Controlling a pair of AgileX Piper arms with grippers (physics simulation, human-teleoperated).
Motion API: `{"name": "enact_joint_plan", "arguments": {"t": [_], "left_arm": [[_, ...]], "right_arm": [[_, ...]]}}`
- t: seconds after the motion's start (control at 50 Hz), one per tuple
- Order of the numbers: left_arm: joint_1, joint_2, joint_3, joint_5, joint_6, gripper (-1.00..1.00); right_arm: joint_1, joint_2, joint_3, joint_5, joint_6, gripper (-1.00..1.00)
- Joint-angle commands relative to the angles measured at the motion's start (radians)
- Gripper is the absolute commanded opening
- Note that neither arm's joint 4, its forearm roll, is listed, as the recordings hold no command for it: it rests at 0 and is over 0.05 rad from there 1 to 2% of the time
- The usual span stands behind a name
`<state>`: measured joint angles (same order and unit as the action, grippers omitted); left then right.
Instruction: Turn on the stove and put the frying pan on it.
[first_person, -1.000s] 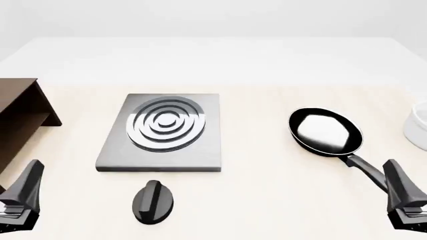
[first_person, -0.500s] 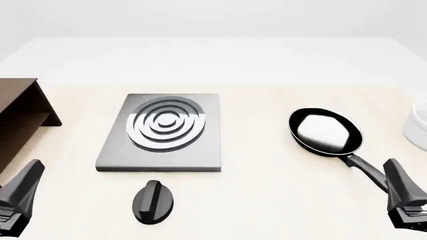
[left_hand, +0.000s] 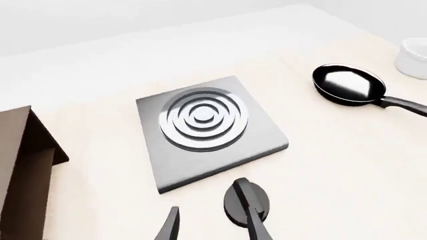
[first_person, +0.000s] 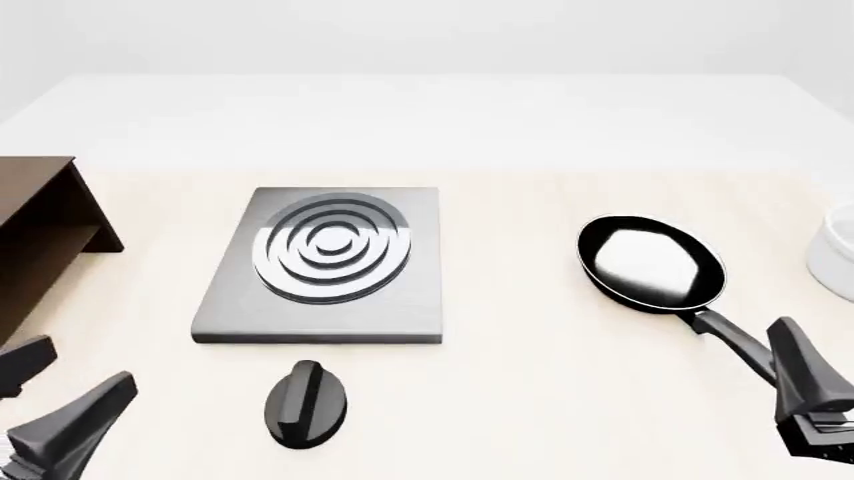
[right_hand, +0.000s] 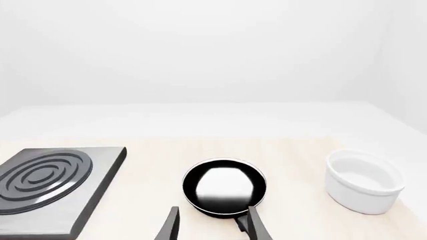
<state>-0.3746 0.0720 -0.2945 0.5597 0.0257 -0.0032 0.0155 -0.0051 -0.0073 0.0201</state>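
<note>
The stove (first_person: 320, 262) is a grey slab with silver burner rings at the table's centre left, and its black oval knob (first_person: 306, 402) lies just in front of it. To the right sits the frying pan (first_person: 650, 262), its handle (first_person: 731, 337) running toward my right gripper (right_hand: 213, 212). That gripper is open, low at the front right, just behind the handle's end. My left gripper (first_person: 91, 360) is open at the front left, angled toward the knob and apart from it. In the left wrist view one finger (left_hand: 255, 225) overlaps the knob (left_hand: 241, 200).
A brown wooden shelf (first_person: 40, 230) stands at the left edge. A white cup (first_person: 838, 250) sits at the far right, beside the pan. Bare tabletop lies between the stove and the pan.
My left gripper has swung to the right, its fingers now pointing toward the knob. The right gripper, pan, stove and knob have not moved.
</note>
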Motion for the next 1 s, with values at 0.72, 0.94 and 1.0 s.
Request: {"name": "enact_joint_plan", "arguments": {"t": [0.72,0.94,1.0], "left_arm": [[-0.339,0.478,0.186,-0.404,-0.104,1.0],[-0.351,0.648,0.213,-0.584,-0.093,1.0],[-0.356,0.698,0.219,-0.634,-0.094,1.0]], "right_arm": [[-0.002,0.001,-0.001,0.001,0.0,1.0],[-0.002,-0.002,0.0,0.003,0.002,1.0],[-0.003,-0.001,0.0,0.004,0.002,1.0]]}}
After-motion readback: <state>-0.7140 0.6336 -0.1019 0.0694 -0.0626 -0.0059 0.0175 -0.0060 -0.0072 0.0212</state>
